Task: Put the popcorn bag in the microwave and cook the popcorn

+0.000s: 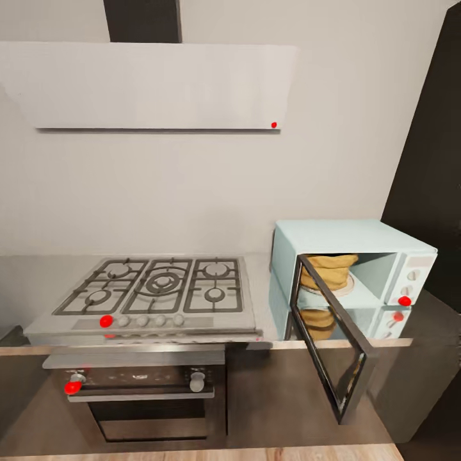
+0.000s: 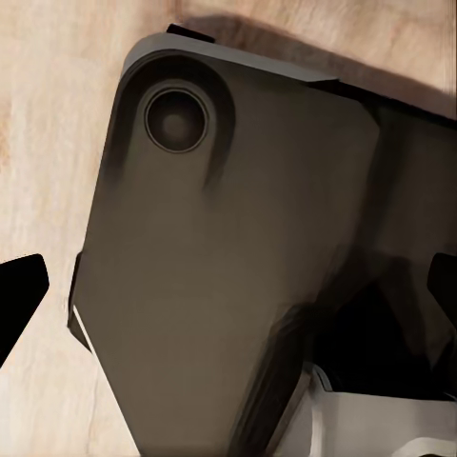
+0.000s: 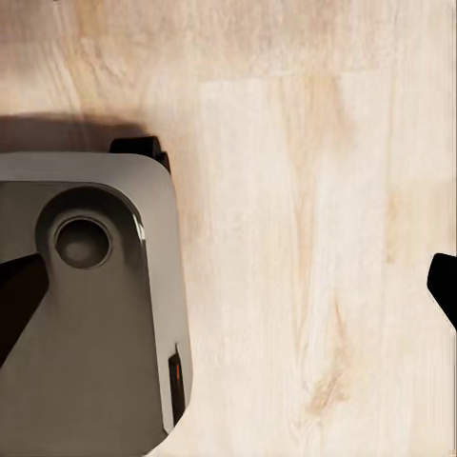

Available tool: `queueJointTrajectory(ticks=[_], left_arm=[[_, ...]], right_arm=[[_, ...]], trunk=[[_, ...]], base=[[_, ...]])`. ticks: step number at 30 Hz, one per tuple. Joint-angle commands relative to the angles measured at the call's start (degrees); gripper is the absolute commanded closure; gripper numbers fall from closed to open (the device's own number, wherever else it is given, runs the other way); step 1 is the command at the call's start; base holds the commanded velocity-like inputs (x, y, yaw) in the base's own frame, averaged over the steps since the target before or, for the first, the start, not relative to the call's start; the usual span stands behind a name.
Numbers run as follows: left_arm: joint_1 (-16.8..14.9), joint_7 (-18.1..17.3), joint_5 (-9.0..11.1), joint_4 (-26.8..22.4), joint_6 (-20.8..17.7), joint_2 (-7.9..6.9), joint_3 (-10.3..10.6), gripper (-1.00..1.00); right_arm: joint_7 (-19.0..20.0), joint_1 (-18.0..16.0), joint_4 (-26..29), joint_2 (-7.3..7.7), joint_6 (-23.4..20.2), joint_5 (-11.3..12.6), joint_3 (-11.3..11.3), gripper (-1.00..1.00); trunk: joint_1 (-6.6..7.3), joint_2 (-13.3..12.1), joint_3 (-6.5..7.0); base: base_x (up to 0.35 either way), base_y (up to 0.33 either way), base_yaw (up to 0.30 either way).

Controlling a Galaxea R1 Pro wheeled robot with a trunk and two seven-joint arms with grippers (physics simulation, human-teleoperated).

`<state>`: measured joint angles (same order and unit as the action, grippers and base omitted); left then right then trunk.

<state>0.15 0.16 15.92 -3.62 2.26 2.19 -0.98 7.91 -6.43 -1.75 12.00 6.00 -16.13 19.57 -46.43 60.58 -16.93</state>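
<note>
Bag [image 1: 328, 269] is already inside the microwave [image 1: 351, 259], sitting on the white turntable plate [image 1: 346, 289], roughly centred in the cavity. Microwave sits on the tabletop [image 1: 262, 282] just right of the hob [image 1: 157, 285]. Door [image 1: 333, 333] hangs wide open, swung out past the tabletop edge toward the robot. So judged state: placement done, door + start not yet.

Left gripper [image 2: 228, 300]: wrist cam looks down at the robot's own dark base cover [image 2: 228, 248] and wood floor [image 2: 48, 143]; dark fingertips sit at opposite frame edges, nothing between, so jaws are spread and empty. Right gripper [image 3: 228, 290]: same story, tips far apart over the floor, jaws released, holding nothing. Both arms look parked low, well away from the microwave.

Risks from here:
- Door is thin, glass-framed and sticks out over the edge. A push near the hinge or at a bad angle probably slides the whole box along the smooth tabletop instead of swinging the door.
- Bag is tall, rim near the cavity roof. If it leans fwd, the door could catch it or not latch.
- Door not fully shut → heating prob won't start.
- Start control, red-lit button [image 1: 404, 300], is small and on the far right panel; a fat fingertip could hit the knobs [image 1: 413, 275] instead, or shove the box back.
- Hob and oven knobs carry similar red marks; wrong target possible.
- Arm rising from low could clip the open door from below.
</note>
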Motion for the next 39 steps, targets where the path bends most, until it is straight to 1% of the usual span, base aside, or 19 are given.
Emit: queueJointTrajectory(ticks=[1,29,39], left_arm=[[0.01,0.02,0.25,-0.07,0.11,0.01,-0.08,-1.0],[0.02,0.02,0.25,-0.07,0.11,-0.01,-0.08,-1.0],[-0.01,0.02,0.32,-0.07,0.11,-0.08,-0.08,-1.0]], right_arm=[[0.14,-0.07,-0.19,0.04,0.41,-0.48,0.48,-1.0],[0.12,-0.07,-0.19,0.04,0.42,-0.49,0.36,-1.0],[0.09,-0.07,-0.19,0.1,0.42,-0.49,0.37,-1.0]], trunk=[[0.0,0.04,-0.06],[0.0,0.04,-0.06],[0.0,0.04,-0.06]], base=[[0.0,-0.28,0.0],[0.0,-0.28,0.005],[0.0,-0.044,0.21]])
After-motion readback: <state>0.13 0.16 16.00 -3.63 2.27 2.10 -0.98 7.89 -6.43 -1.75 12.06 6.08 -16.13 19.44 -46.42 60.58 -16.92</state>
